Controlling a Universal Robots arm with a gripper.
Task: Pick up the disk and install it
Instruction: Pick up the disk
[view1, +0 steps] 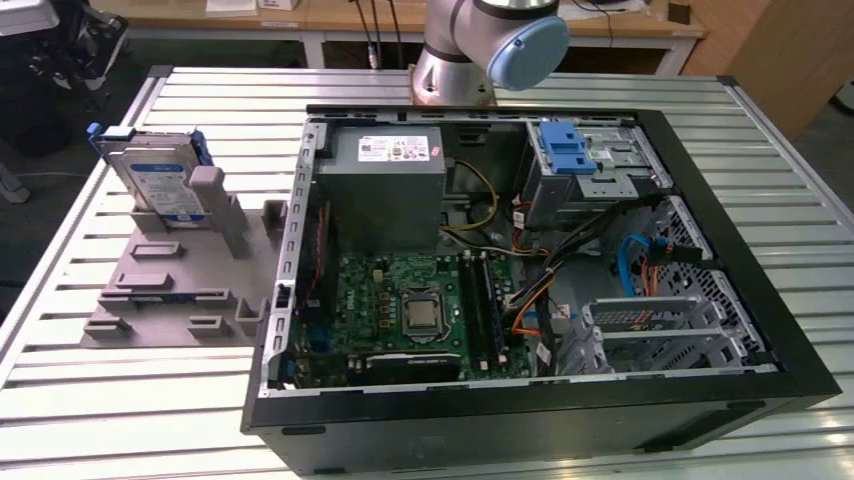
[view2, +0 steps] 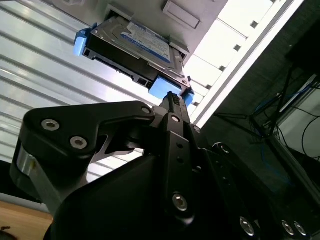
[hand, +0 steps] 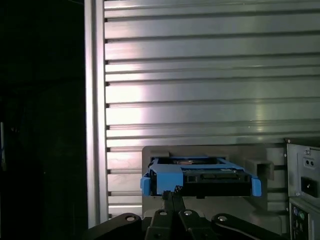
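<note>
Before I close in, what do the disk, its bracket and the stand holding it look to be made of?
The disk: bare silver metal casing, dull sheen, with a paper-looking label. Its bracket: blue plastic, matte, moulded edges. The stand: grey, matte, probably plastic or printed; can't be sure.
</note>
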